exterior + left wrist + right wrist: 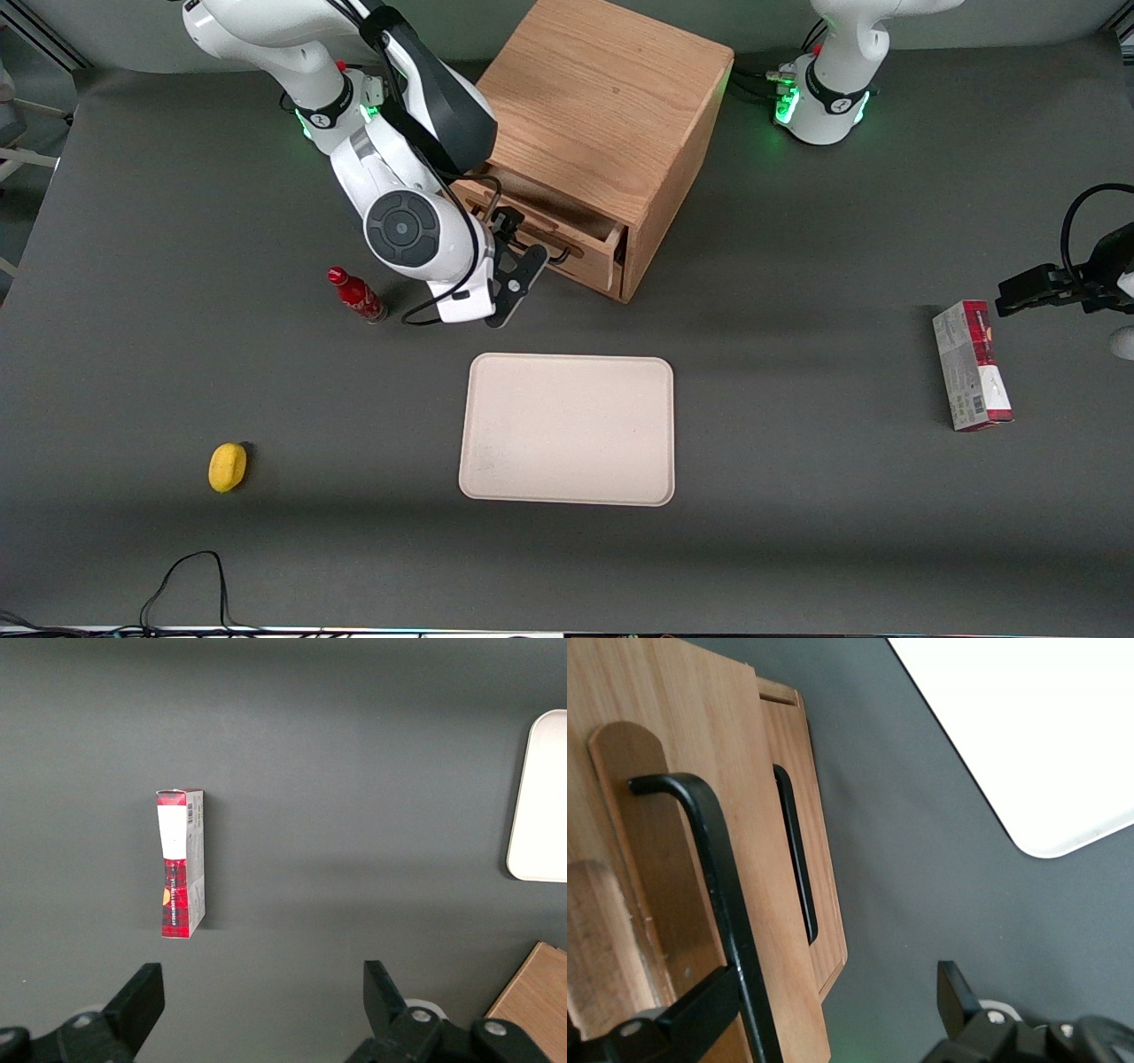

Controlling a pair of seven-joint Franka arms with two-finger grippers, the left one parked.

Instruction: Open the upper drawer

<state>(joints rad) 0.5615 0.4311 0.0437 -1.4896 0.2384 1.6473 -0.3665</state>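
Tray [567, 430], lower middle of front view, is nearest cam. Upper drawer [580, 264], upper middle, sits slightly out of the cabinet [602, 97], w/ gripper [516, 248] at its handle [718, 868], fingers spread, bar between them, unclamped. Best: clamp mid-bar, pull straight, no twist. Count: 1 tray, 1 yellow fruit [227, 467], 1 red bottle [356, 296], 1 carton [972, 365], 2 drawers.

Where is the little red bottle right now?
The red bottle lies on the gray table toward the working arm's end, close beside the gripper at the wooden cabinet, farther from the front camera than the yellow lemon.
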